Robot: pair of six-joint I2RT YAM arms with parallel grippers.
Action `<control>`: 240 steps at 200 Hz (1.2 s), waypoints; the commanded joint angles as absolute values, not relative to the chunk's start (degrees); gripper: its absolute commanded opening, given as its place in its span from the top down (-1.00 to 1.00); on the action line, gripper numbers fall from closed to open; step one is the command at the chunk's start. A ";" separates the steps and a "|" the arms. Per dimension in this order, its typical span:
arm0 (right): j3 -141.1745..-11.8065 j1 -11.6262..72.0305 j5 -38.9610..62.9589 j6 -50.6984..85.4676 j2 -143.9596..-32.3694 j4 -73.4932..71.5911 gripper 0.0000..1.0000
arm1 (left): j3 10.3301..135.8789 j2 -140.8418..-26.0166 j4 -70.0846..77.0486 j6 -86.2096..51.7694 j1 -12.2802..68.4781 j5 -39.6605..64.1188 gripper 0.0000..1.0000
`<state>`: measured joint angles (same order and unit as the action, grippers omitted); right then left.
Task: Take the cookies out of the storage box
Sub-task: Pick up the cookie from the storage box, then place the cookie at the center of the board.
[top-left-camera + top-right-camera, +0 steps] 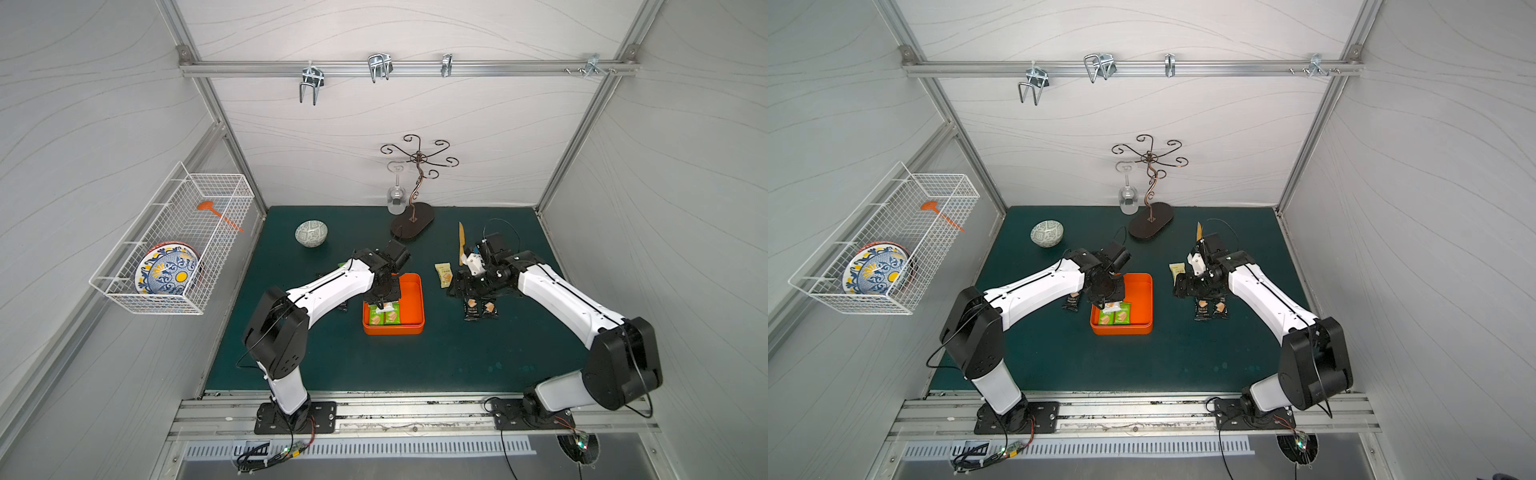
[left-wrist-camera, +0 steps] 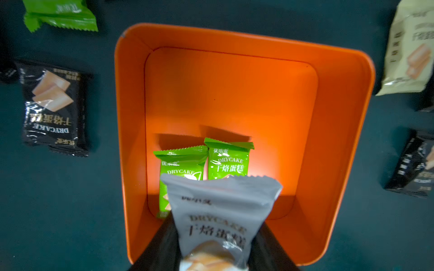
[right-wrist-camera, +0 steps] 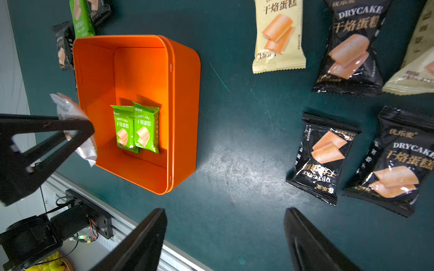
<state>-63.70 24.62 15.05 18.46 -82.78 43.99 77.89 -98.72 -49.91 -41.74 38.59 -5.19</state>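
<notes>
A white packet is clamped by the left gripper over the mid-frame storage box, seemingly lifted clear; two green packets are seen in its lower-left corner. The right gripper is held open, right of centre.

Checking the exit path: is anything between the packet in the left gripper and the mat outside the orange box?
Nothing visible does. The left gripper holds the white packet above the storage box; black, green and pale yellow packets lie on the mat around it.

storage box is recorded as bright orange; cookies are noted in green, black, pale yellow and white wrappers; mat is logged dark teal.
</notes>
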 commanded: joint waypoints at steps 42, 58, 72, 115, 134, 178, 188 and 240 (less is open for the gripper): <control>-64.95 24.34 14.67 18.28 -82.40 45.24 -0.67 | 75.80 -92.11 -52.56 -39.23 31.11 -6.99 0.23; -64.78 24.35 14.65 18.38 -82.32 45.10 -0.67 | 73.73 -90.14 -52.67 -38.47 28.39 -7.59 0.23; -64.69 24.30 14.64 18.37 -82.44 45.04 -0.67 | 71.75 -88.60 -52.73 -37.79 25.84 -7.77 0.23; -64.76 24.35 14.83 18.46 -83.10 44.71 -0.68 | 64.31 -85.90 -51.65 -35.67 18.69 -8.11 0.23; -65.29 24.35 14.80 18.25 -83.57 44.84 -0.67 | 60.27 -84.97 -50.67 -35.48 16.88 -8.57 0.23; -66.01 24.35 14.90 18.12 -84.47 44.82 -0.67 | 51.02 -84.68 -46.23 -37.18 14.46 -8.10 0.23; -66.01 24.35 14.94 17.90 -84.58 44.82 -0.68 | 50.00 -85.18 -45.35 -37.11 14.20 -8.11 0.22; -66.36 24.35 14.85 17.69 -85.10 45.09 -0.67 | 48.52 -88.94 -41.20 -36.03 13.90 -7.80 0.20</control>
<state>-64.66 24.62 15.03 18.41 -84.31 43.99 48.23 -86.91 -44.58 -36.62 14.28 -7.53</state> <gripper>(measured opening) 0.837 0.430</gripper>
